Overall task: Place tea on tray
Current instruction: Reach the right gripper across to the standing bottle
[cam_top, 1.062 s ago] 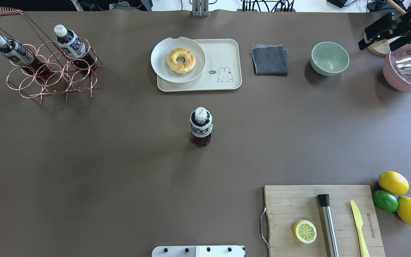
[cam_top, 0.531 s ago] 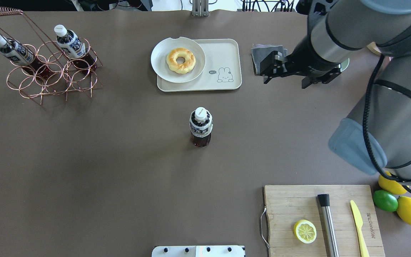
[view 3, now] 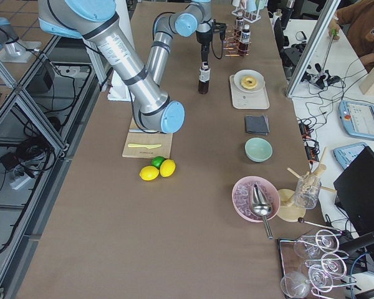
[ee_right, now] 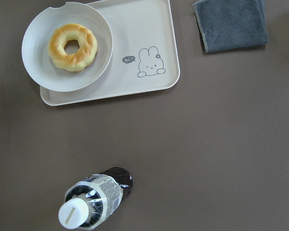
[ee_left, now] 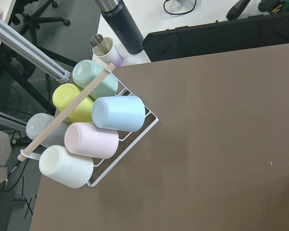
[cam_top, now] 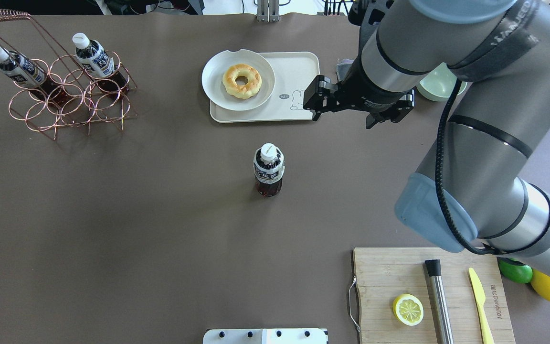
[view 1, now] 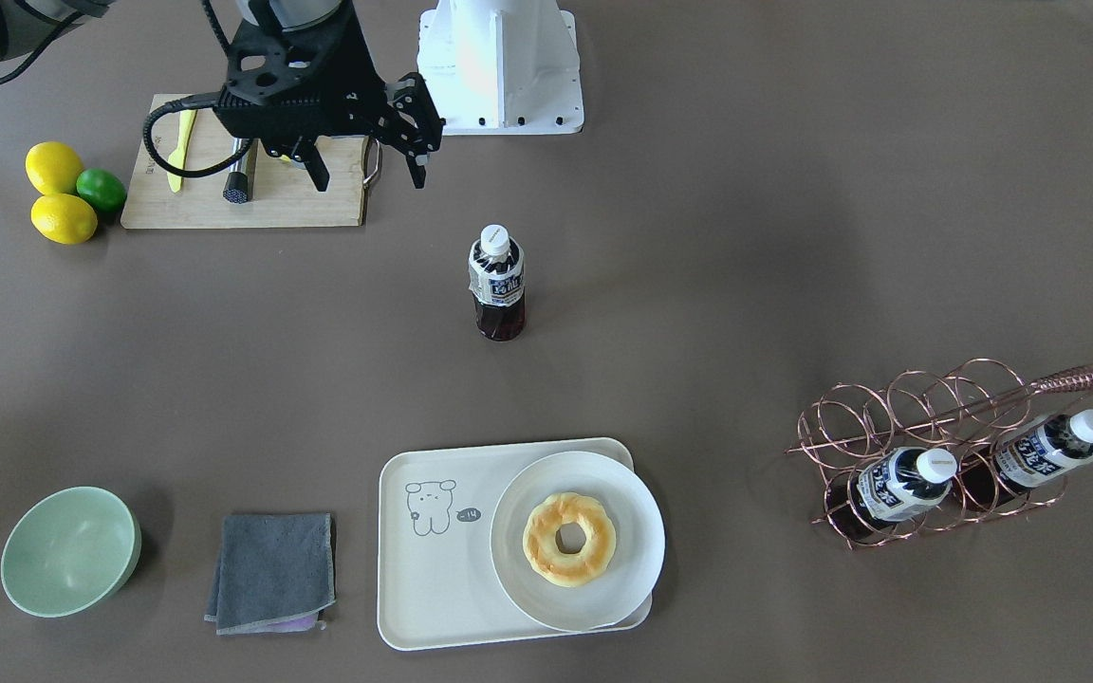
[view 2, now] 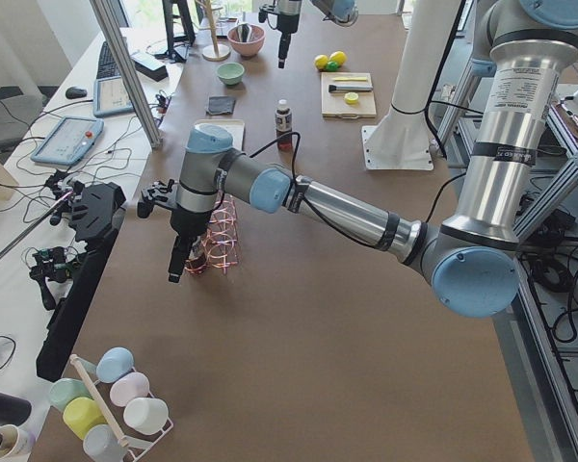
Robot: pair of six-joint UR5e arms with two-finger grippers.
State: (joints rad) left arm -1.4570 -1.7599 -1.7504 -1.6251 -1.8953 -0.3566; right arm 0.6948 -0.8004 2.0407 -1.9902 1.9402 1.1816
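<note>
Looking across from the front camera, I see the small clear bottle of dark tea [view 1: 496, 285] upright on the brown table [view 1: 698, 237], well apart from the cream rectangular rabbit tray [view 1: 423, 569]. Overhead, my right gripper [cam_top: 342, 115] hangs wide open and empty. In the left side view, the left gripper [view 2: 178, 265] hangs beside the copper wire rack [view 2: 222, 231]. It is wide open too.

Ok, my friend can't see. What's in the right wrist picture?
A tea bottle stands on the brown table. Beyond it, a cream tray holds a plate with a doughnut; a grey cloth lies beside it.
</note>
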